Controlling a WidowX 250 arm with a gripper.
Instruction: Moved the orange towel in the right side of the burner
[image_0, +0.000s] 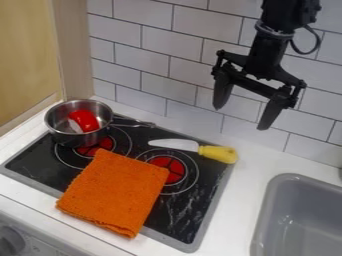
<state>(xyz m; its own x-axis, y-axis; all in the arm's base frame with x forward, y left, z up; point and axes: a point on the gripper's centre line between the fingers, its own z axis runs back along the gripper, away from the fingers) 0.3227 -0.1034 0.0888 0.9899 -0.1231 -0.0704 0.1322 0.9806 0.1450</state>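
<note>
My black gripper (243, 119) hangs open at the upper right, high in front of the tiled wall, with nothing between its fingers. The orange towel (119, 192) lies flat and slightly turned on the black stove top (177, 220), toward its front left. Its upper right corner reaches the edge of the right red burner (174, 170), and its top corner touches the area of the left burner (95, 146). The gripper is well above and to the right of the towel, apart from it.
A metal pot (60, 136) with a red item (84, 120) inside stands at the stove's back left. A knife with a yellow handle (218, 154) lies across the stove's back right edge. A grey sink (267, 220) is at the lower right, past a strip of white counter (244, 192).
</note>
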